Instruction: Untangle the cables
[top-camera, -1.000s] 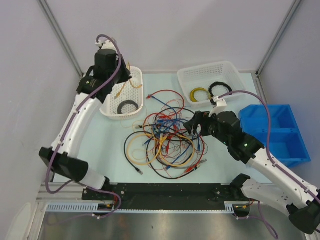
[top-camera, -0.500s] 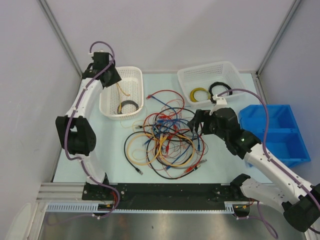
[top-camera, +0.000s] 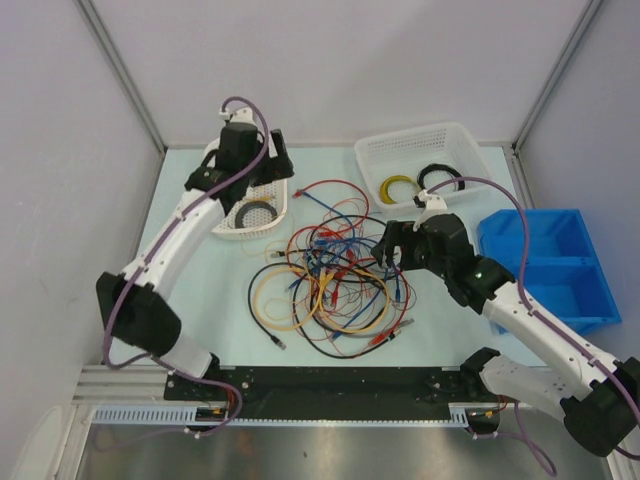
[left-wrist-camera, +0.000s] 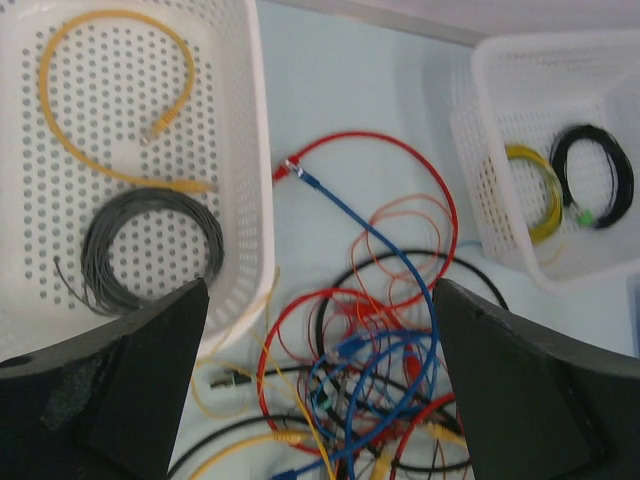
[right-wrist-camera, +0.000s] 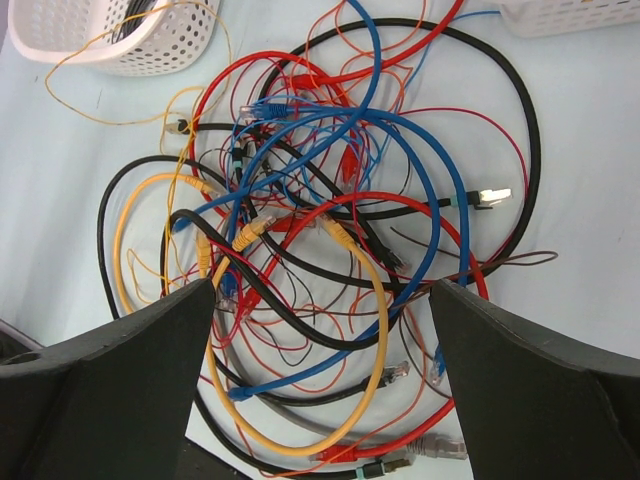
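The left arm (top-camera: 172, 232) extended toward one o'clock, its left gripper (top-camera: 250, 172) spread wide, holding nothing. The right arm (top-camera: 530, 322) extended toward ten o'clock, its right gripper (top-camera: 391, 250) equally wide.

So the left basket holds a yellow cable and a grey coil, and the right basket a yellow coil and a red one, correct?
Nearly. Beside the yellow coil in the right basket lies a black coil, not a red one; the left wrist view shows it. The left basket is as you say.

I found pale counter (top-camera: 220, 290) open left of tangled coloured cables (top-camera: 330, 280); a white perforated basket (left-wrist-camera: 258, 150), its twin (top-camera: 415, 135) and a blue plastic bin (top-camera: 560, 240) blocked beyond and right.
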